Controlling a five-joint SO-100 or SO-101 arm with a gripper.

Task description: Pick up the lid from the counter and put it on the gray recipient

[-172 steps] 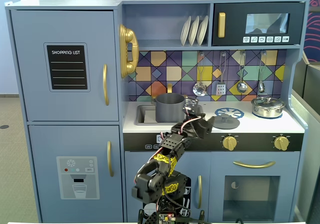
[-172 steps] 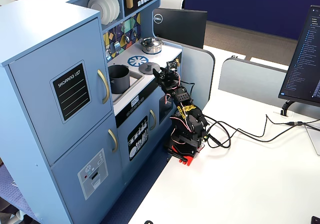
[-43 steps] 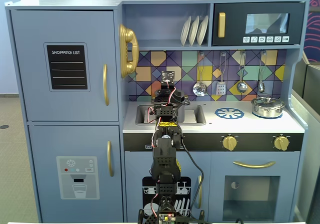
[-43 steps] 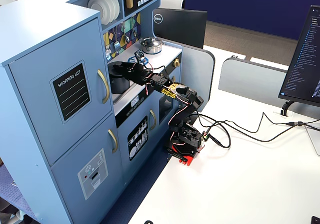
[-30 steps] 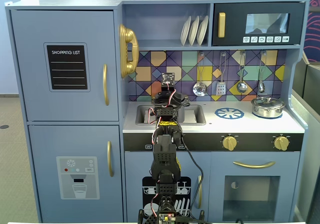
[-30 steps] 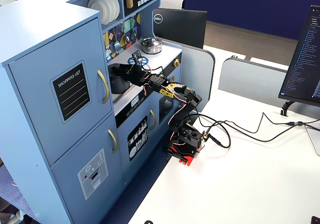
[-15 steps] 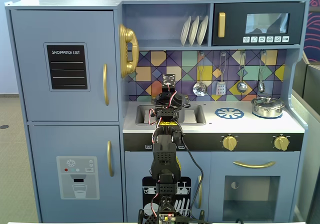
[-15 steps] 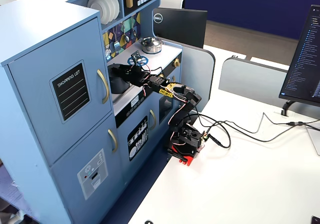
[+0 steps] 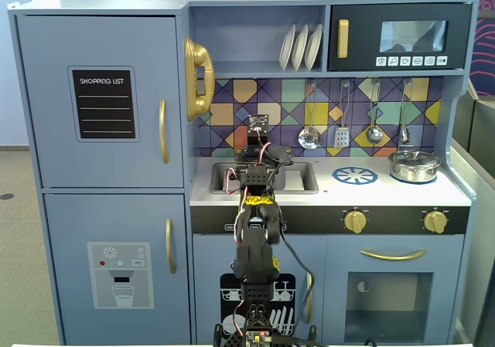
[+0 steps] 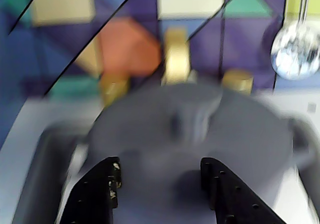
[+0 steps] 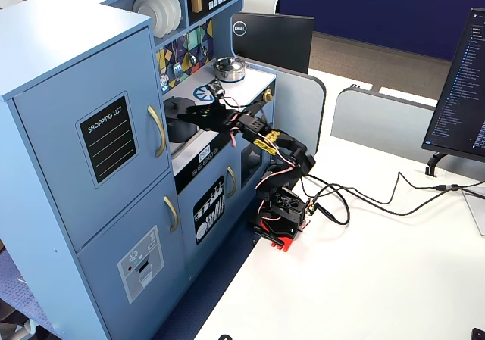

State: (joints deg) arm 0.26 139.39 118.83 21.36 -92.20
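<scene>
— So where is the lid [image 10: 195,134] now?

— It sits flat on top of the gray recipient [image 11: 176,120], which stands in the sink hole of the tabletop [image 9: 387,191]. In the wrist view the lid is a big blurry gray circle with its small knob poking up in the middle.

— And the tool [image 10: 160,171]?

— Its two black fingers [image 10: 97,186] are spread apart, one on each side of the picture's bottom edge, and nothing is between them. They hang just above the near part of the lid (the picture is too blurry to say if they touch it).

— Can you see the pot from the front?

— Not really. In a fixed view the arm [image 9: 254,231] reaches straight up the middle of the toy kitchen and hides most of the pot.

— What else is on the tabletop?

— A blue burner ring [image 9: 355,175] is printed to the right of the sink, and nothing lies on it. Farther right stands a shiny silver pot [image 9: 414,164] with its own lid on.

— What is behind the gray pot?

— A wall of colored tiles [image 10: 125,49], a gold tap [image 10: 177,57] and a shiny spoon [image 10: 297,49] hanging at the right in the wrist view.
</scene>
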